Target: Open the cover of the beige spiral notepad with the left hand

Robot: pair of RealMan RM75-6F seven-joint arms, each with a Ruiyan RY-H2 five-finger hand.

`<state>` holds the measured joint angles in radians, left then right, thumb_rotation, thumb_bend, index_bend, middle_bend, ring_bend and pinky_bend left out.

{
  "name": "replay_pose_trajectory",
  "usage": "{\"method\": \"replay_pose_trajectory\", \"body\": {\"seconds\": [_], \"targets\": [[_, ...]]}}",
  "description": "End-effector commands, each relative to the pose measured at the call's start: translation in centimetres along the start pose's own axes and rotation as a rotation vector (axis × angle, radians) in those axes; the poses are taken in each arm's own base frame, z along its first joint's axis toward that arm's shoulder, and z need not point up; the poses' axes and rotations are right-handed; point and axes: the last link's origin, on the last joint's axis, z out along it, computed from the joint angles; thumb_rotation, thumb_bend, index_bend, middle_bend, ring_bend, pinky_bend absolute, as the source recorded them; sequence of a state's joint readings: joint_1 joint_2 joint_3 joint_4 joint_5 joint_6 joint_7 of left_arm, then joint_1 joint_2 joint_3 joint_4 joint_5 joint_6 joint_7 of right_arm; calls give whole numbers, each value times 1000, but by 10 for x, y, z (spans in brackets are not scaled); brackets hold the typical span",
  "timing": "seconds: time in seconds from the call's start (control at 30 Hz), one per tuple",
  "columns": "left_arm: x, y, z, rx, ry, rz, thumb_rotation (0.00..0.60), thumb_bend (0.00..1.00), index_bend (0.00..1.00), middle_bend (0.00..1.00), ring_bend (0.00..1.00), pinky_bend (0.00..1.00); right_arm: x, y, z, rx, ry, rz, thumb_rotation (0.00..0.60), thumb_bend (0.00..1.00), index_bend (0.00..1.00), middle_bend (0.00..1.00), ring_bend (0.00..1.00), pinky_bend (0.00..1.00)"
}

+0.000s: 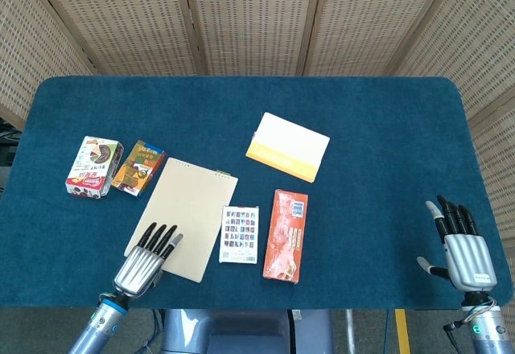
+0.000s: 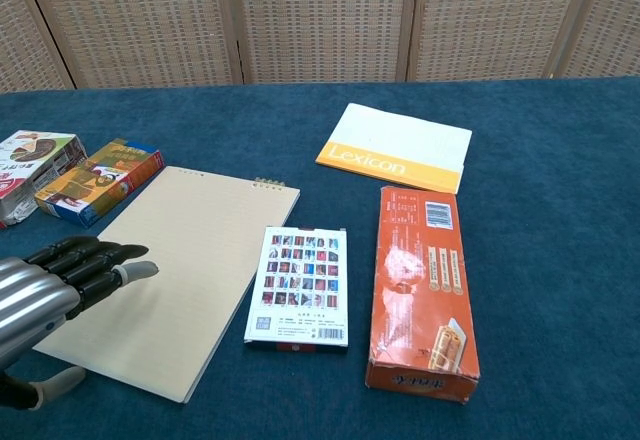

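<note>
Hovering flat over the closed beige spiral notepad [image 1: 190,217], the left hand [image 1: 145,259] grasps nothing, fingers extended.

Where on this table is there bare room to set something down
The far strip of the table behind the Lexicon pad is bare, as is the stretch between the orange box and the right hand. It is crowded near the left hand: notepad, card pack, two snack boxes.

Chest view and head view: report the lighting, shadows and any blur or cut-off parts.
Chest view: even, soft light; the left hand casts only a faint shadow on the beige spiral notepad; print on the orange box reads sharp; the hand is cropped at the left edge. Head view: flat light, no glare on the blue table; the right hand sits sharp near the bottom corner.
</note>
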<state>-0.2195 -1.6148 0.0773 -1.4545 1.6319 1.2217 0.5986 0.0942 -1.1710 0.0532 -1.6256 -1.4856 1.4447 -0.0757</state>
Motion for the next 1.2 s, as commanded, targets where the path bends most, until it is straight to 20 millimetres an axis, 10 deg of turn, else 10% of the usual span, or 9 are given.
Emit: {"method": "replay_pose_trajectory", "body": {"seconds": [0.03, 1.2], "targets": [[0, 1, 1, 1, -2, 2, 600, 339, 0, 0, 0, 0, 0, 0, 0, 0, 0, 1, 600, 2, 0, 0, 0, 0], [0, 12, 29, -16, 70, 130, 600, 459, 8, 0, 0, 0, 0, 0, 0, -2, -4, 15, 600, 2, 0, 0, 0, 0]]}}
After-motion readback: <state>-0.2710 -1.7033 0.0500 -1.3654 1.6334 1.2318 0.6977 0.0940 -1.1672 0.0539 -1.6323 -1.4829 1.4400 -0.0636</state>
